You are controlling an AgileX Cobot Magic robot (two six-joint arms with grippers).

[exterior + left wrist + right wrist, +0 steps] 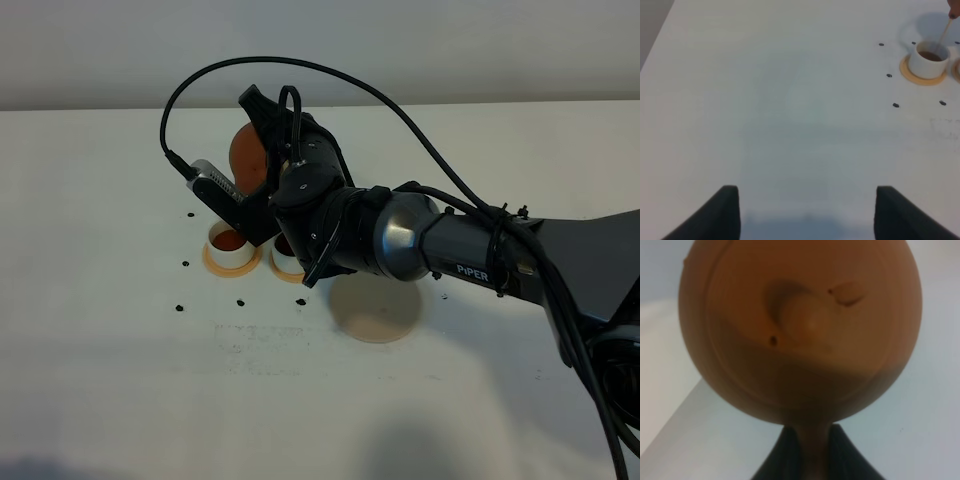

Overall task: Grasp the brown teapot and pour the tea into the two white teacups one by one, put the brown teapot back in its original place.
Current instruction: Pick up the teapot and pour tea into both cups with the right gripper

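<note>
Exterior high view: the brown teapot, a round reddish-brown clay body, hangs tilted in the air at 12 o'clock from the left white teacup. It is well off the beige disc coaster, which lies at 4 o'clock from the cups. The right gripper pinches its loop handle between dark fingers, with the knobbed lid facing the wrist camera. The right white teacup is half hidden by the arm. The left cup holds dark tea, with a thin brown stream running into it. The left gripper hangs over bare table, fingers spread, nothing between.
</note>
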